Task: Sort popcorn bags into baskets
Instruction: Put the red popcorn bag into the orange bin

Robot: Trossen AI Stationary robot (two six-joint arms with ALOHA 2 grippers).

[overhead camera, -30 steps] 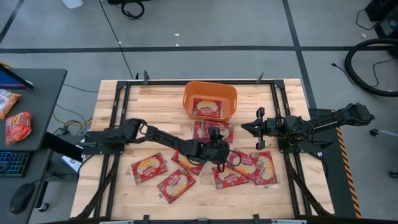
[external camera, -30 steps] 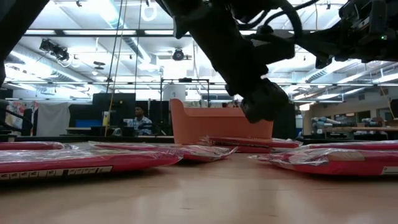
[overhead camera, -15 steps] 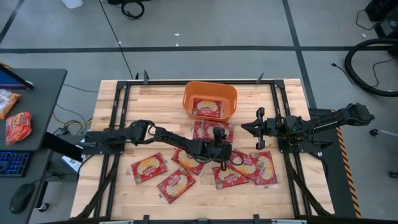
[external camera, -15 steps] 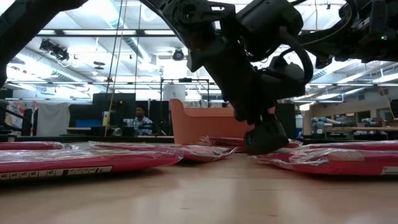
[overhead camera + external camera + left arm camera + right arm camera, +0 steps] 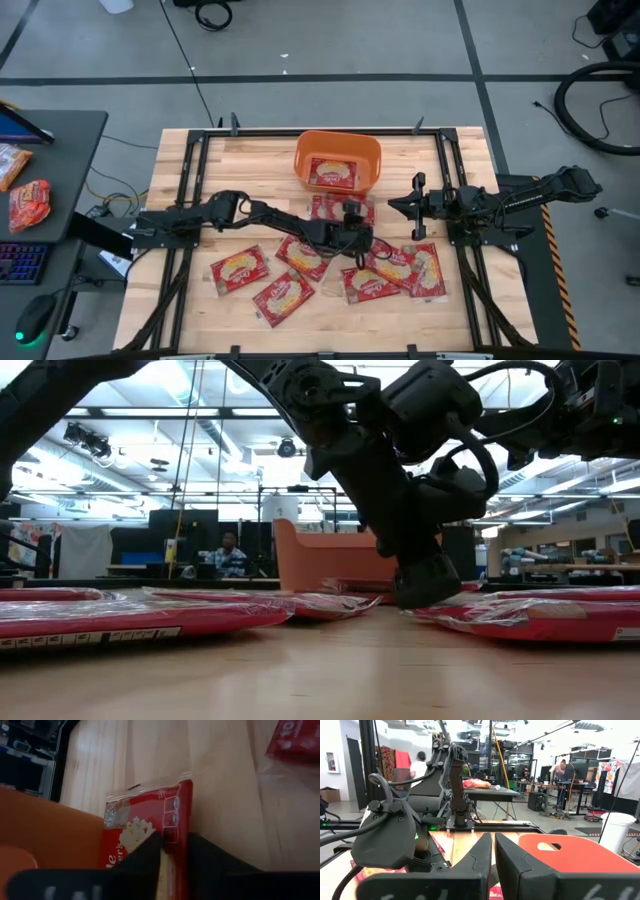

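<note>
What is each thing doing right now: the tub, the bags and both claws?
Tub: upright, one bag inside.
Bags: lying flat on the table.
Left claw: down at a bag, nearly shut on its edge.
Right claw: shut, waiting beside the tub.

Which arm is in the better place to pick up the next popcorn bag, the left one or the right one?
The left. Its left gripper is already down among the popcorn bags, fingers closed around the edge of one bag near the orange tub. The right gripper waits at the table's right side, fingers shut, holding nothing.

Left pincer [image 5: 356, 238] lowered, seemingly pinched; right pincer [image 5: 396, 205] (idle) closed.
</note>
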